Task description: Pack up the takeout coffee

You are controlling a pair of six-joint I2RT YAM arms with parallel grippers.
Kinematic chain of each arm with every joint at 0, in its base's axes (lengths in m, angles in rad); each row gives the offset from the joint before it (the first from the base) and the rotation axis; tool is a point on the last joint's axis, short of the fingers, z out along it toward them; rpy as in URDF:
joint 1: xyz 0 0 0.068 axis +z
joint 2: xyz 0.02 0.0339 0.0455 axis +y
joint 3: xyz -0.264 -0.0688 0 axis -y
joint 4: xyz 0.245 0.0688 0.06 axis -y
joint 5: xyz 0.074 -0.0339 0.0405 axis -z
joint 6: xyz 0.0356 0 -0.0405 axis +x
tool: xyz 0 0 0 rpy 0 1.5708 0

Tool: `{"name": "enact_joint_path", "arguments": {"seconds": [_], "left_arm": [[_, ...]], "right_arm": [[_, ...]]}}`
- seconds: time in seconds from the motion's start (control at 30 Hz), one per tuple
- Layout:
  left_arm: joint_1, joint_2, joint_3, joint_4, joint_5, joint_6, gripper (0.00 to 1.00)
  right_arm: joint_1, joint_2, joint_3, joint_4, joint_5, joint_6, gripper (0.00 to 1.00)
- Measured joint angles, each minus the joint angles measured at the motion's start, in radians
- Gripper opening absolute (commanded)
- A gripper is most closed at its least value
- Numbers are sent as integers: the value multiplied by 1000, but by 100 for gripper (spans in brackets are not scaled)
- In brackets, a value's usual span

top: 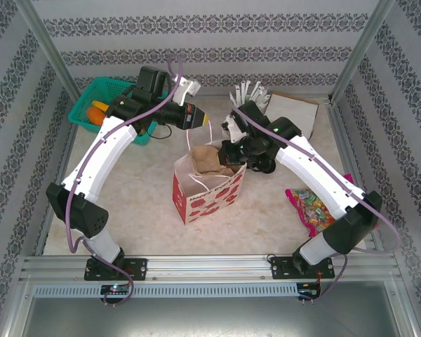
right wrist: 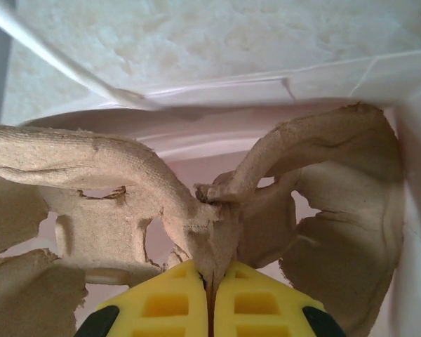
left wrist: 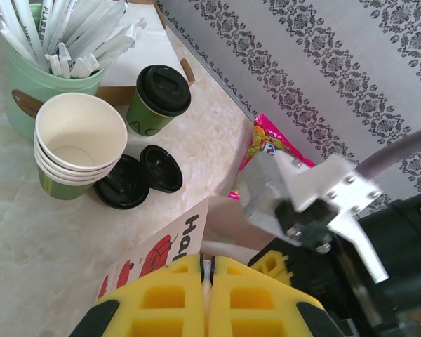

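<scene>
- Step in hand, as judged: seating the moulded pulp cup carrier (right wrist: 126, 182) inside the strawberry-print paper bag (top: 207, 193); the drink itself is not yet packed
- Right end effector (right wrist: 210, 281): fingers together, clamped on the carrier's raised centre ridge, with the carrier's pockets spreading ahead of it and to both sides, inside the bag walls
- Left end effector (left wrist: 206, 270): fingers pressed together on a thin white strip, apparently the bag's handle (top: 210, 132); the bag's printed edge lies just ahead of it
- Takeout coffee (left wrist: 158, 98): upright on the tabletop (left wrist: 28, 239) with its black lid on, well ahead of the left end effector and slightly to its left, apart from both end effectors
- Nearby items: two loose black lids (left wrist: 137, 182) lie between the left end effector and the coffee; a stack of empty cups (left wrist: 77, 140) stands further left
- Next move, as judged: the right end effector must let go of the carrier and clear the bag mouth, then take the coffee by its green side wall below the lid, keep it upright and lower it into a carrier pocket
- Risk noted: the bag may sag shut if the handle is let go early
</scene>
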Motion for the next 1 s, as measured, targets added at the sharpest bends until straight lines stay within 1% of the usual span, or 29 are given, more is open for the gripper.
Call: {"name": "enact_joint_path", "arguments": {"seconds": [0.17, 0.47, 0.73, 1.0], "left_arm": [[0, 1, 0, 3, -13, -15, 0], [0, 1, 0, 51, -107, -80, 0], [0, -7, -57, 128, -151, -110, 0], [0, -37, -121, 210, -156, -113, 0]], "right_arm": [[35, 62, 48, -41, 54, -25, 0], [80, 130, 100, -119, 125, -87, 0], [87, 168, 108, -180, 127, -116, 0], [98, 219, 131, -229, 102, -123, 0]]}}
